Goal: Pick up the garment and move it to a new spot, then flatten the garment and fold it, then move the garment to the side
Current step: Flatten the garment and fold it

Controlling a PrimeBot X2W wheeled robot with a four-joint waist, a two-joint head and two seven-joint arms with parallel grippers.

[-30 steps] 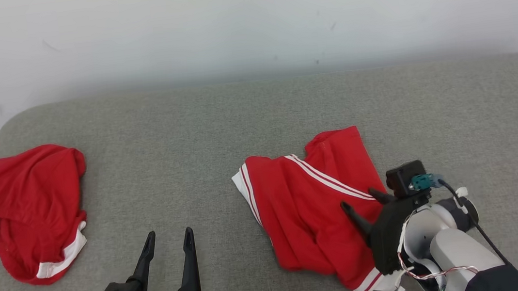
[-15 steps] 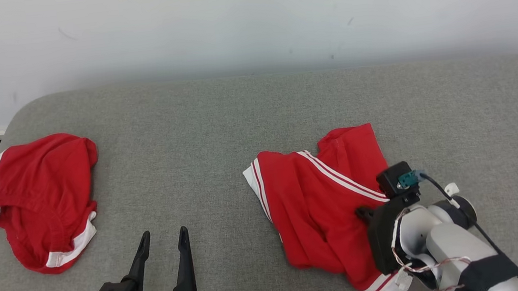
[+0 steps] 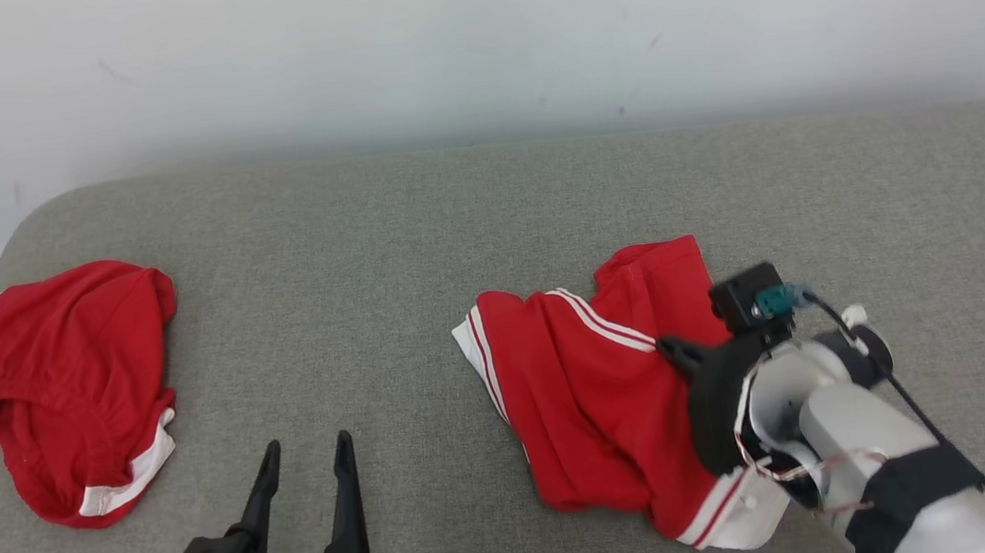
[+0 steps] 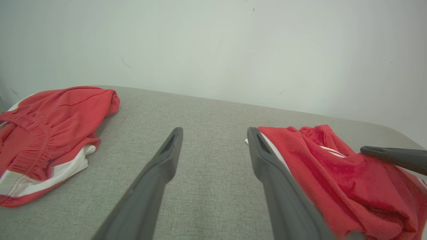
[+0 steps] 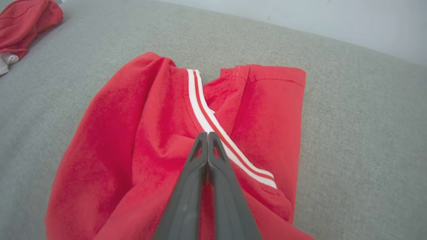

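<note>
The garment (image 3: 579, 387), red shorts with white side stripes, lies crumpled right of centre on the grey upholstered surface (image 3: 413, 230). My right gripper (image 3: 670, 349) comes at it from the right, shut on a pinch of the red cloth beside the stripe. In the right wrist view its fingers (image 5: 207, 134) meet on the garment (image 5: 133, 126), and folds run toward the tips. My left gripper (image 3: 304, 451) stands open near the front edge, left of the garment and apart from it. The left wrist view shows its open fingers (image 4: 215, 131) with the garment (image 4: 333, 166) to their right.
A second red garment with white trim (image 3: 68, 380) lies bunched at the far left edge, also seen as the red heap (image 4: 50, 130) in the left wrist view. A pale wall (image 3: 464, 29) stands behind the surface. Bare grey cloth spans the middle and the far right.
My right gripper went from open to shut on the garment. The cloth has bunched and drawn up toward the fingers. The head camera shifted a little; the left arm stayed put.
</note>
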